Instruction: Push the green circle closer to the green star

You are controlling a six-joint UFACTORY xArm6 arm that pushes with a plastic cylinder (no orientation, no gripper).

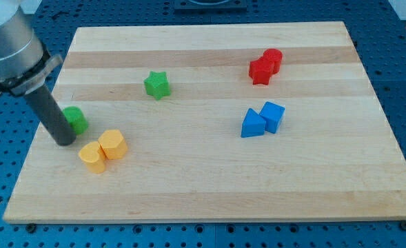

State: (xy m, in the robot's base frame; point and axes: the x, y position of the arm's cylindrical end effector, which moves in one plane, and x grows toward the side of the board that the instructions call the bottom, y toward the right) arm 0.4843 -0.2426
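My tip (pixel 64 140) is down on the wooden board (pixel 216 179), and it grips nothing: it is a bare rod, only able to push. The green circle (pixel 75 119) sits just up and to the view's right of my tip, touching the rod or very nearly so; I cannot tell which. From the green circle, the green star (pixel 157 85) lies to the view's right and a little toward the view's top, well apart. So I am on the side of the green circle away from the star, which is what I want, though I judge I sit slightly low. A push up and rightward should carry it toward the star. Just below the green circle, toward the view's bottom right, two yellow blocks (pixel 103 149) lie touching each other, close enough to clip if I drift low. Between the green circle and the star the wood is bare.
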